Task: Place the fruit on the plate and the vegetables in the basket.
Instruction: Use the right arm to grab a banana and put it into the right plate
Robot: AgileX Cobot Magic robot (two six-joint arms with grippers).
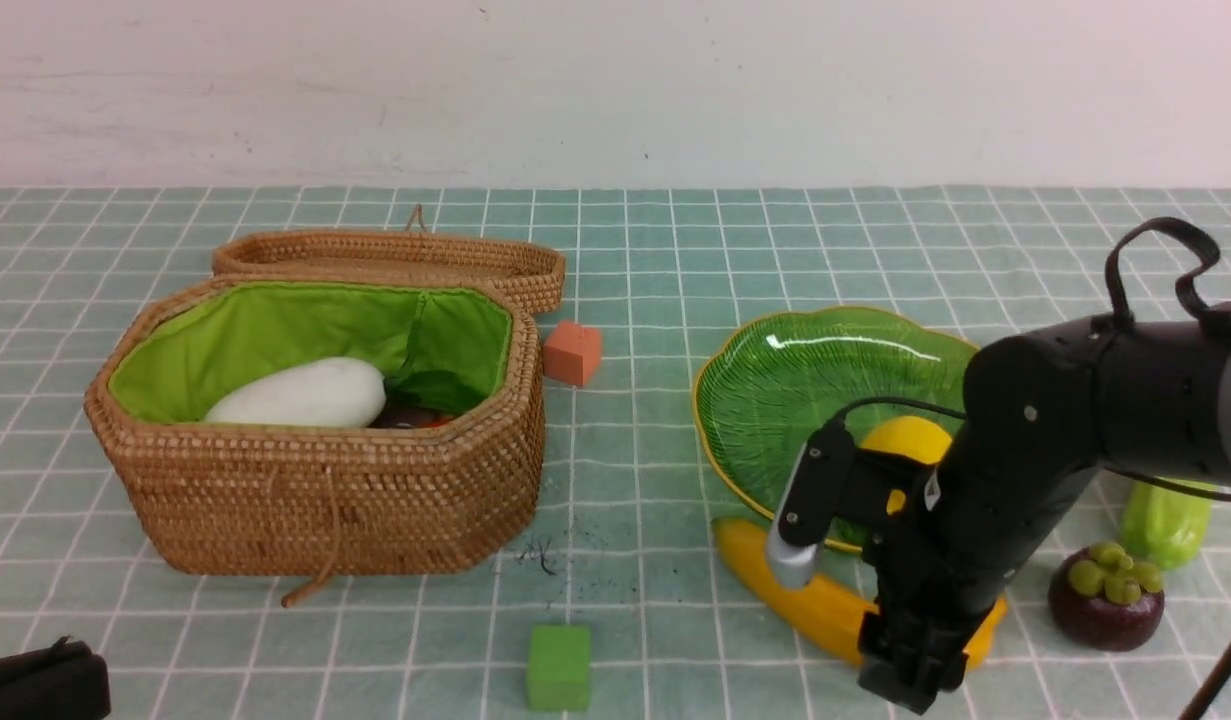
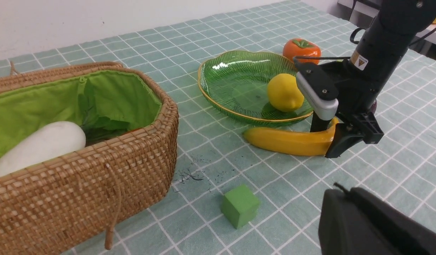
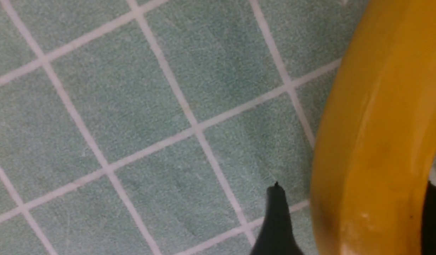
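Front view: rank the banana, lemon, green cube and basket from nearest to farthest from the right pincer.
1. banana, between the open jaws of the right pincer.
2. lemon, on the plate behind it.
3. green cube, off to its left.
4. basket, far left.

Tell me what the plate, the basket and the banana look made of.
Plate: green glass, seemingly; translucent, ribbed, glossy highlights, gold rim. Basket: woven wicker, matte tan coils, green cloth lining. Banana: probably plastic; smooth, evenly yellow, faint sheen.
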